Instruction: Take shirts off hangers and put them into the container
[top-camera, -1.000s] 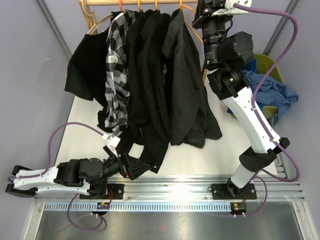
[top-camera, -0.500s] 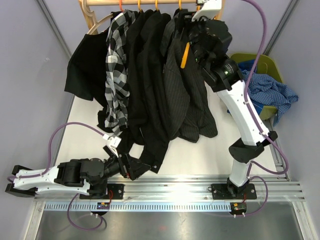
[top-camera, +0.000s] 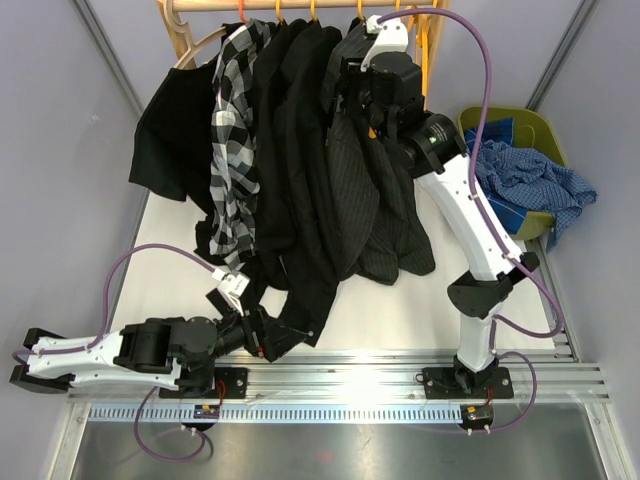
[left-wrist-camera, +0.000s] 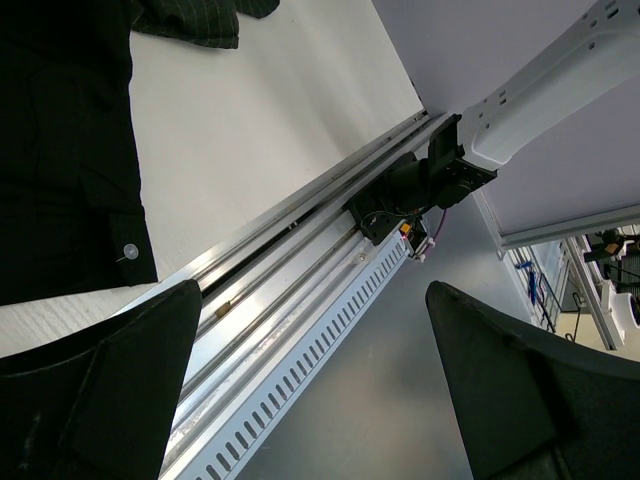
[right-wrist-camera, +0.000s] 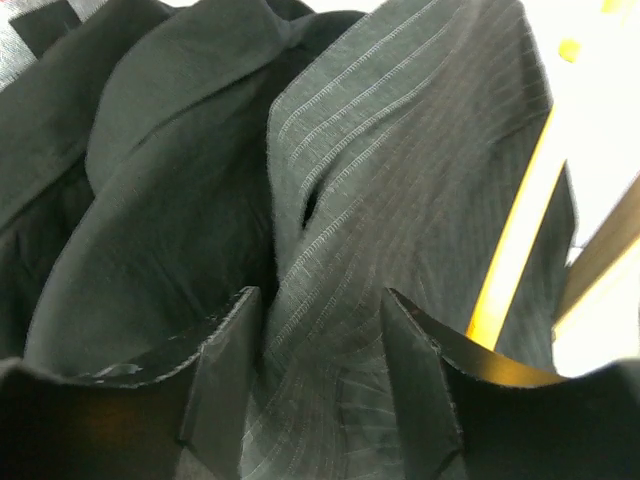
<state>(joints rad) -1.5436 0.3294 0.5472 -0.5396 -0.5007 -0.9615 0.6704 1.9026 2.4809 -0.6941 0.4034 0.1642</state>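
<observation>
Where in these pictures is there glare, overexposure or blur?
Top external: strong glare on the metal rail at the near edge. Left wrist: the left gripper shows as dark, soft shapes; the background is sharp. Right wrist: the upper right corner is blown out to white behind the hanger; the pinstripe shirt is sharp.

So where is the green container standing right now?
In the top view the green container stands at the table's far right, just right of the right arm, with a blue checked shirt spilling over its rim.
</observation>
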